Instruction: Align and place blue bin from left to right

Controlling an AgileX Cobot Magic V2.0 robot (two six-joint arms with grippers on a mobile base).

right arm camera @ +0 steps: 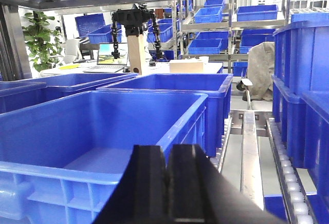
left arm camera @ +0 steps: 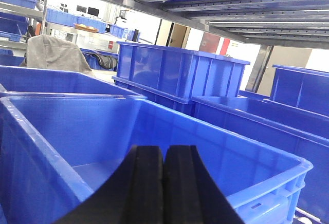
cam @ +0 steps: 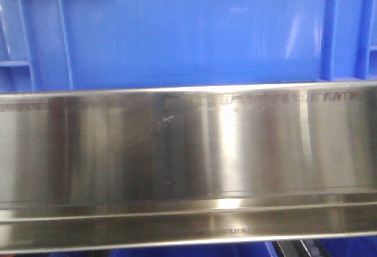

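Both grippers, left (left arm camera: 163, 183) and right (right arm camera: 165, 183), hover pinched together and empty over the blue bin (right arm camera: 97, 131) on the roller rack (more bins beside it), so I'd push low and square to slide it rightward

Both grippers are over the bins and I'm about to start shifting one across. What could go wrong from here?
1. Both grippers, left and right, look shut and hold nothing, so a push could slip off the blue bin.
2. Neighbouring bins stand close; a skewed bin could jam against them.
3. The front view shows only bin wall and a steel rail, so alignment is hard to check.
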